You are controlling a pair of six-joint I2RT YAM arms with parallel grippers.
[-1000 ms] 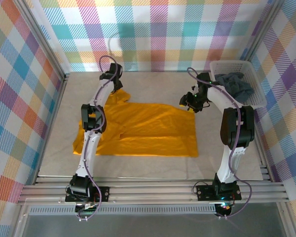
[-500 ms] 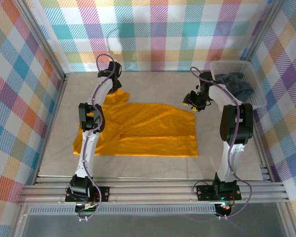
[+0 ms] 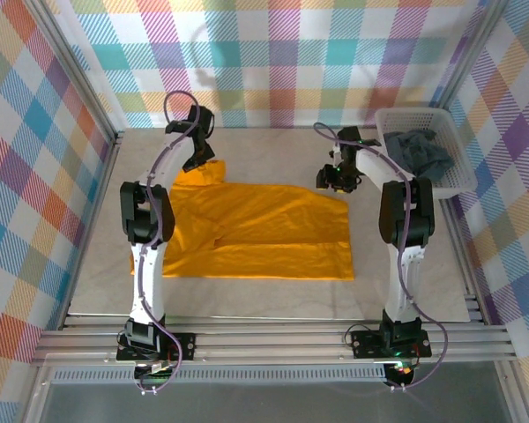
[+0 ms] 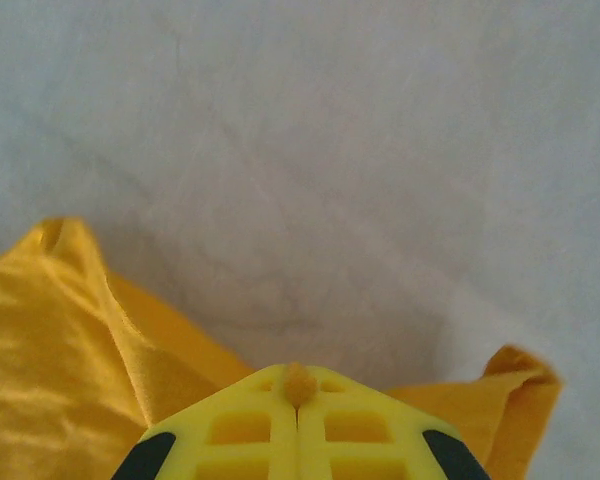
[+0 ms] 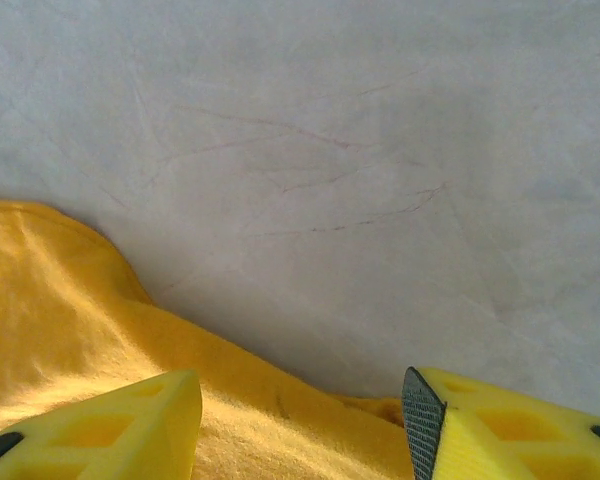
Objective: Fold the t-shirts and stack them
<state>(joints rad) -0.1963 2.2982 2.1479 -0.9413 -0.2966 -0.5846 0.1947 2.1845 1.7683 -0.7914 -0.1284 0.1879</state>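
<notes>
The mustard-orange t-shirt [image 3: 256, 229] lies spread flat across the middle of the table. My left gripper [image 3: 197, 160] is at its far left corner, shut on a small tuft of the orange cloth [image 4: 299, 384]; the yellow fingers [image 4: 242, 430] meet with the shirt [image 4: 60, 340] bunched on both sides. My right gripper [image 3: 333, 180] hovers over the shirt's far right corner. Its fingers [image 5: 130, 415] stand open with orange cloth [image 5: 80, 320] under them and nothing pinched. The dark slate-grey t-shirt [image 3: 421, 150] lies crumpled in the basket.
A white lattice basket [image 3: 406, 113] stands at the back right by the checked wall. Bare grey tabletop [image 3: 273, 150] runs behind the orange shirt, and more of it [image 3: 406, 264] lies to the shirt's right. Metal rails [image 3: 273, 335] edge the near side.
My left gripper has shut on the shirt's far left corner, and that arm's elbow swung left. My right gripper came down slightly over the far right corner, still open.
</notes>
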